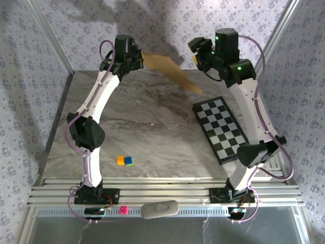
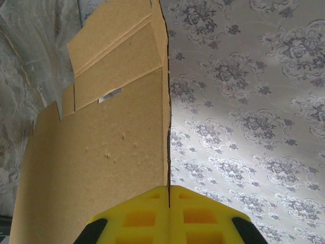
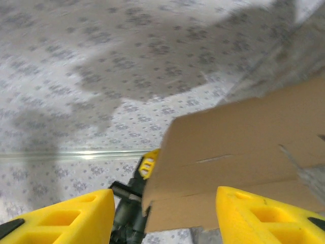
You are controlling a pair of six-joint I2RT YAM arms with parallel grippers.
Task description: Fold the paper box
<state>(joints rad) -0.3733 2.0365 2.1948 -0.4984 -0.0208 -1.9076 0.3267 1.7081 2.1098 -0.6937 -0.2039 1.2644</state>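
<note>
between l gripper [image 2: 168, 197] jaws, pinched paper box [image 2: 109, 147]

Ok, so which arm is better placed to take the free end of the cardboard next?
Right, probably. The left gripper is shut on one edge of the paper box, holding it off the table. The right gripper has open jaws with the free end just ahead.

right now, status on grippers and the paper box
Left gripper shut on paper box, held above table. Right gripper open, not gripping. Checkerboard lies below, apart.
</note>
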